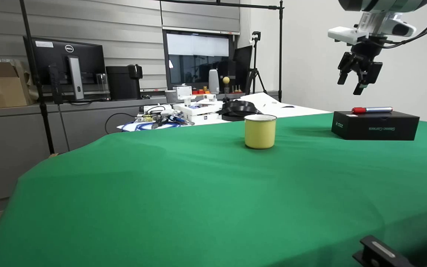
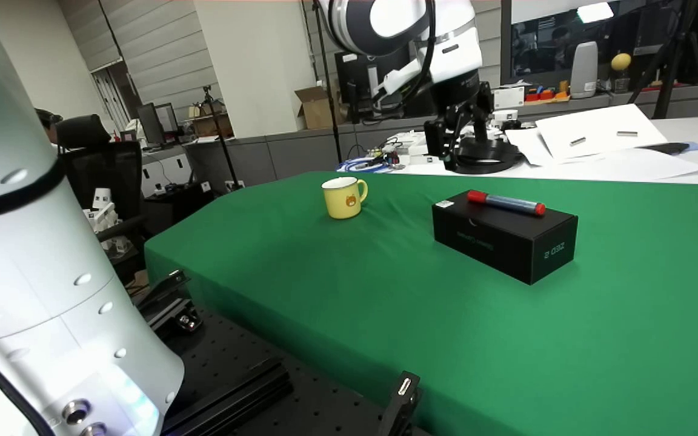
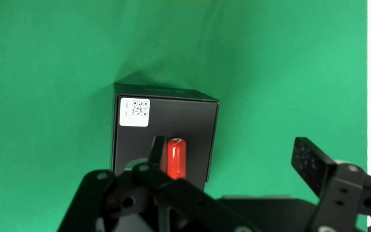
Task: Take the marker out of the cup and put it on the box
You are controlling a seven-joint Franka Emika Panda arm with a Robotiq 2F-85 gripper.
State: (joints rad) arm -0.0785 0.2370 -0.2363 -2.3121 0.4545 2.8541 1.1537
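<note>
The marker, a slim stick with a red cap, lies flat on top of the black box in both exterior views, marker (image 1: 372, 110) and box (image 1: 380, 128), marker (image 2: 506, 203) and box (image 2: 485, 242). The pale-yellow cup (image 1: 260, 132) stands upright, apart from the box; it also shows in an exterior view (image 2: 343, 198) with its handle. My gripper (image 1: 350, 85) is open and empty, above the box and apart from it. In the wrist view my gripper (image 3: 229, 143) spreads wide; its left finger hides part of the marker (image 3: 176, 158) and the box (image 3: 185, 117).
The box and cup stand on a green cloth (image 2: 337, 290). Black clamps (image 2: 400, 399) sit at the cloth's edge near the robot base. Behind is a white table with papers (image 2: 597, 136), a black coil (image 1: 238, 109) and electronics. A black pole (image 1: 280, 52) rises beyond the cloth.
</note>
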